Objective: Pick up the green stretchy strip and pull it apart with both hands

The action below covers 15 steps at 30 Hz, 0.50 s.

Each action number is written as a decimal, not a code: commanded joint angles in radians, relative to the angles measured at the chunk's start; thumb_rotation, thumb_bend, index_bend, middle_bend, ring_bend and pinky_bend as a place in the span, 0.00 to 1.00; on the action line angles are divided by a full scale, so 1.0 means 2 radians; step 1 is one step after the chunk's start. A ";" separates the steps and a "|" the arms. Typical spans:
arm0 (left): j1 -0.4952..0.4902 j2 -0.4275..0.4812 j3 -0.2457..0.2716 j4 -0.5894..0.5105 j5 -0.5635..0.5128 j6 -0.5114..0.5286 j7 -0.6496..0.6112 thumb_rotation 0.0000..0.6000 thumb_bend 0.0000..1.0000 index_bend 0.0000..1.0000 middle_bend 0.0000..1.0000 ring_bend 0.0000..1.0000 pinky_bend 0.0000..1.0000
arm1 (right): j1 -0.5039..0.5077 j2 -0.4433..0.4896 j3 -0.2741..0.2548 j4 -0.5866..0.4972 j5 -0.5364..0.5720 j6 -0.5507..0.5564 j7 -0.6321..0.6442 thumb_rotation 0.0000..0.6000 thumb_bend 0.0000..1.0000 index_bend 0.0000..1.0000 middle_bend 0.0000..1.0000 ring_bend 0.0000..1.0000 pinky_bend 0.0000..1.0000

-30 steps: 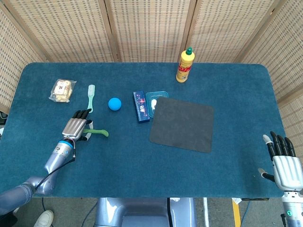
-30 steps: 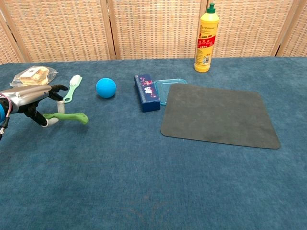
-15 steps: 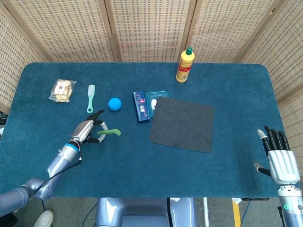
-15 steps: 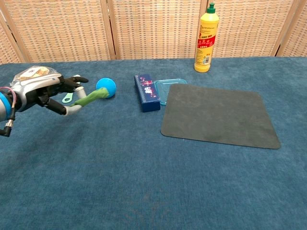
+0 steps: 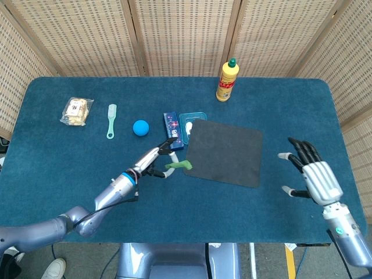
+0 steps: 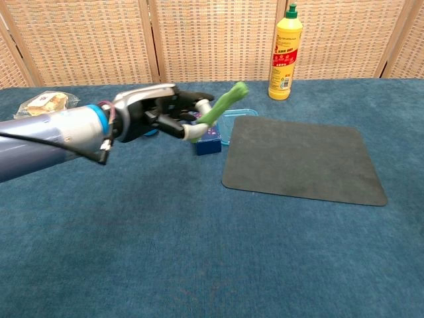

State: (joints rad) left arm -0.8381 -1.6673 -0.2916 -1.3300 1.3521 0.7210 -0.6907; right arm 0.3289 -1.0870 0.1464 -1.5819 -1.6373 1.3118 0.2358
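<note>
A lab-style test setup: a table (image 5: 174,226) covered in blue cloth, closed in behind its far edge by woven screens (image 5: 180,35), with assorted small props.

On the bench (image 5: 70,192): one green strip (image 5: 178,165), one blue ball (image 5: 140,127), one yellow bottle (image 5: 227,79), one dark mat (image 5: 224,152), one brush (image 5: 111,120), one blue box (image 5: 172,126), one snack bag (image 5: 77,110), and seemingly one clear container (image 5: 192,118) at 11 o'clock of the mat.

Matt blue cloth table (image 5: 70,192) (faintly napped)
</note>
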 commanded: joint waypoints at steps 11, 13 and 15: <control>-0.047 -0.021 -0.024 -0.007 -0.037 -0.033 0.027 1.00 0.51 0.76 0.00 0.00 0.00 | 0.088 -0.017 0.023 -0.049 -0.007 -0.084 -0.070 1.00 0.10 0.35 0.00 0.00 0.00; -0.051 -0.023 -0.025 -0.006 -0.041 -0.036 0.029 1.00 0.51 0.76 0.00 0.00 0.00 | 0.100 -0.023 0.023 -0.049 -0.006 -0.095 -0.076 1.00 0.12 0.36 0.00 0.00 0.00; -0.054 -0.025 -0.024 -0.005 -0.044 -0.037 0.031 1.00 0.52 0.76 0.00 0.00 0.00 | 0.110 -0.029 0.023 -0.047 -0.007 -0.105 -0.078 1.00 0.14 0.37 0.01 0.00 0.00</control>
State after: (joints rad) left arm -0.9437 -1.7166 -0.3401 -1.3419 1.2657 0.6473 -0.6298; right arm 0.5331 -1.1327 0.1906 -1.6743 -1.6509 1.1168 0.0877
